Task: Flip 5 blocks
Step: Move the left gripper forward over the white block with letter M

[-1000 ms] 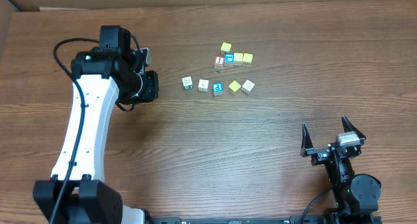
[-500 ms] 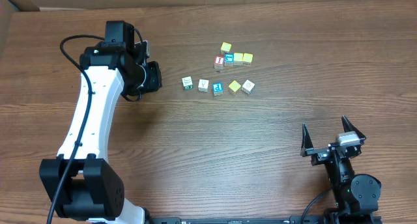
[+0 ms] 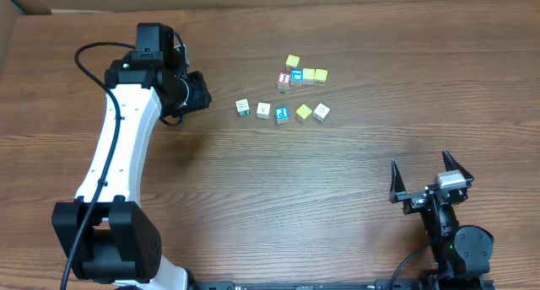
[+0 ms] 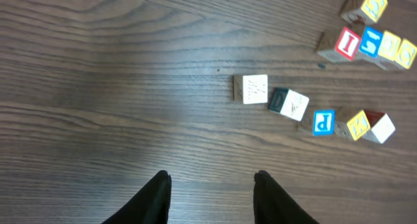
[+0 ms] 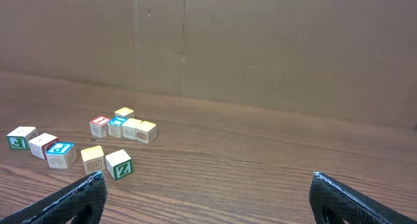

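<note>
Left of blocks [image 4: 251,89], left claw [image 4: 212,178] parted, empty; right claw [image 5: 207,180] wide open, empty.

Five small wooden blocks [image 3: 282,115] lie in a loose row, tops white, white, blue, yellow, white.

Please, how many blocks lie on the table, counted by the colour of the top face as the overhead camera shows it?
Yellow-topped blocks: 4
White-topped blocks: 3
Blue-topped blocks: 2
Red-topped block: 1
Total: 10
</note>
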`<action>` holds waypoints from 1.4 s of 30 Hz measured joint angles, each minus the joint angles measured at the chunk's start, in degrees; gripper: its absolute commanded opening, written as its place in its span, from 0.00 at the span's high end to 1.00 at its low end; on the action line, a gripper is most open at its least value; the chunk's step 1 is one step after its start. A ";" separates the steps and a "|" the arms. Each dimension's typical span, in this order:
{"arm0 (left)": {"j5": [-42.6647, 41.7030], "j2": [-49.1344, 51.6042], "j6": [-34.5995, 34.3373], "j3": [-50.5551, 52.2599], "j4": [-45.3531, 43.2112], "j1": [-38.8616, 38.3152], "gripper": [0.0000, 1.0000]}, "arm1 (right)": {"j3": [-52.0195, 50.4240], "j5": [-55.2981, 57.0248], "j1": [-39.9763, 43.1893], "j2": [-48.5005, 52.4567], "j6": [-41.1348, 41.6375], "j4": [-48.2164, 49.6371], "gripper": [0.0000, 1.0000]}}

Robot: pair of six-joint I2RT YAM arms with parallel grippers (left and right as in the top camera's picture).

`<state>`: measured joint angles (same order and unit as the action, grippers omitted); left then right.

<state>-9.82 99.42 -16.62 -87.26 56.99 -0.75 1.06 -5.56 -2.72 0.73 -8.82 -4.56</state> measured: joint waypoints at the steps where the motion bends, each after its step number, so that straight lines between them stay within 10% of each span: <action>1: 0.26 0.00 -0.20 0.00 -0.11 0.00 0.65 | 0.00 0.00 0.00 0.00 0.00 0.02 0.00; 11: 1.31 0.00 -1.29 0.00 -0.28 -0.33 0.75 | 0.00 -0.02 0.00 0.00 0.00 0.02 0.00; 26: 3.10 2.49 -2.14 3.21 -9.18 -8.68 0.42 | 0.00 0.00 0.00 0.00 0.00 0.04 0.00; 42: 5.25 11.13 -5.20 3.56 -17.66 -10.14 0.37 | 0.00 0.00 0.00 0.00 0.00 0.02 0.00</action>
<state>-4.58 110.54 -21.82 -83.70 39.33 -10.90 1.06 -5.56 -2.72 0.73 -8.82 -4.54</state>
